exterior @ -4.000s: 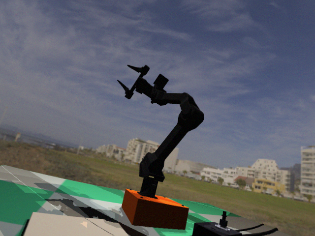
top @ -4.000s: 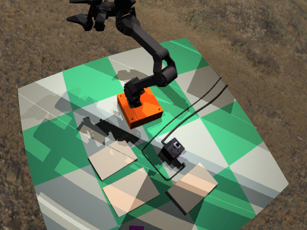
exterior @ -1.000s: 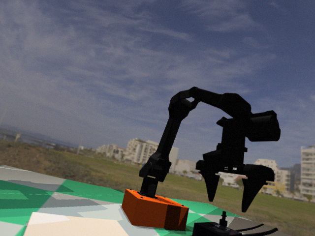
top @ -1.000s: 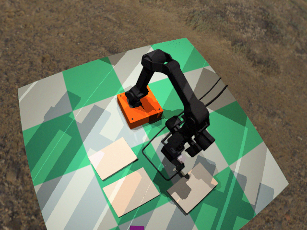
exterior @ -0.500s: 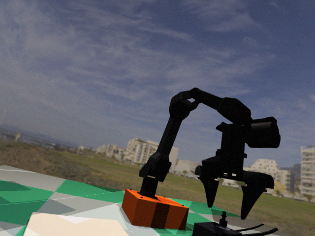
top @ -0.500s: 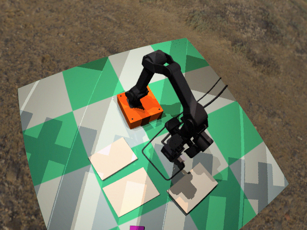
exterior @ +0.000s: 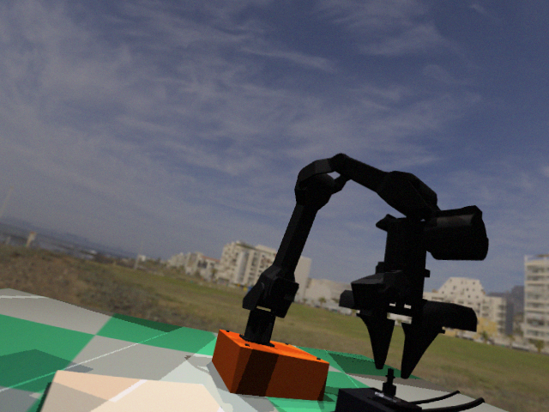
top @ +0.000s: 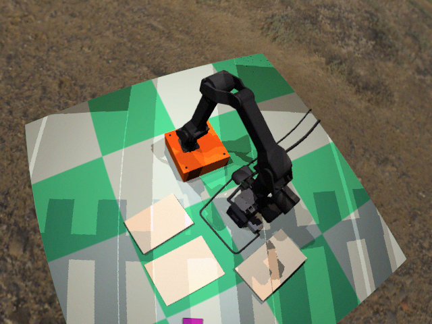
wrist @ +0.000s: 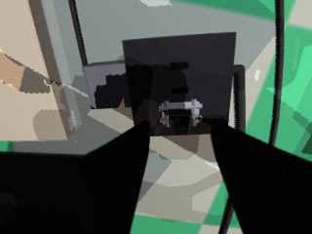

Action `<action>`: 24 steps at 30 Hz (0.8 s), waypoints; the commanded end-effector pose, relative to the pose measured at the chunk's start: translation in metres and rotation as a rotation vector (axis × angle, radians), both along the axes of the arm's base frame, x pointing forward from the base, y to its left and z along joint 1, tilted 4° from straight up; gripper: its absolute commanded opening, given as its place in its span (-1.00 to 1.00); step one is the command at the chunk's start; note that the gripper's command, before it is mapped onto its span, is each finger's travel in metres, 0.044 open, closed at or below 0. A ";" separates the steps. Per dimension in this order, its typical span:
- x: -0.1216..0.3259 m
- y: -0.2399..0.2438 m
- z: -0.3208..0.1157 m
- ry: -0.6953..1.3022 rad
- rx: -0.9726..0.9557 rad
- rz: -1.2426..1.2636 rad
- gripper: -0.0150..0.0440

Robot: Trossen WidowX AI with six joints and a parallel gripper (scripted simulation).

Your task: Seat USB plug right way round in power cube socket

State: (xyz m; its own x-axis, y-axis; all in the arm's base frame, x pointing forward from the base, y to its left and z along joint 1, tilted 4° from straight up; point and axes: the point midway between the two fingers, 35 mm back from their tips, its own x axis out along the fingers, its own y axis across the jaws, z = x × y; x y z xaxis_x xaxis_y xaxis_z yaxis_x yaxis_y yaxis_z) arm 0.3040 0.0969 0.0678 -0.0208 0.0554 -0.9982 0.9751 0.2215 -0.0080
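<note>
The power cube is a dark box with slots in its top. The USB plug stands upright in a socket near one edge of the cube's top; pale metal parts show beside it in the wrist view. How deep it sits and which way round it is cannot be told. My gripper points down with its fingers partly apart and holds nothing. The fingertips are just above the plug, near its top, one to each side. In the top view the arm largely hides the plug.
A black cable loops around the cube. A pale grey block adjoins the cube. Three beige panels lie nearby. A magenta block is at the frame's bottom. The arm's orange base stands behind.
</note>
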 end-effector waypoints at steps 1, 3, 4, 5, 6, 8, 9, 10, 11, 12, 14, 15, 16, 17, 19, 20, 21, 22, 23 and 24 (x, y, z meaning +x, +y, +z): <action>0.000 0.000 0.000 -0.001 0.000 0.000 -0.16; 0.000 0.000 0.000 -0.001 0.000 0.000 -0.33; 0.000 0.000 0.000 -0.001 0.000 0.000 -0.42; 0.000 0.000 0.000 -0.001 0.000 0.000 -0.45; 0.000 0.000 0.000 -0.001 0.000 0.000 -0.47; 0.000 0.000 0.000 -0.001 0.000 0.000 -0.49; 0.000 0.000 0.000 -0.001 0.000 0.000 -0.49; 0.000 0.000 0.000 -0.001 0.000 0.000 -0.49; 0.000 0.000 0.000 -0.001 0.000 0.000 -0.49; 0.000 0.000 0.000 -0.001 0.000 0.000 -0.49; 0.000 0.000 0.000 -0.001 0.000 0.000 -0.49; 0.000 0.000 0.000 -0.001 0.000 0.000 -0.49; 0.000 0.000 0.000 -0.001 0.000 0.000 -0.49; 0.000 0.000 0.000 -0.001 0.000 0.000 -0.49; 0.000 0.000 0.000 -0.001 0.000 0.000 -0.49; 0.000 0.000 0.000 -0.001 0.000 0.000 -0.49; 0.000 0.000 0.000 -0.001 0.000 0.000 -0.49; 0.000 0.000 0.000 -0.001 0.000 0.000 -0.49; 0.000 0.000 0.000 0.001 0.000 0.000 -0.49; 0.000 0.000 0.000 0.001 0.000 0.000 -0.49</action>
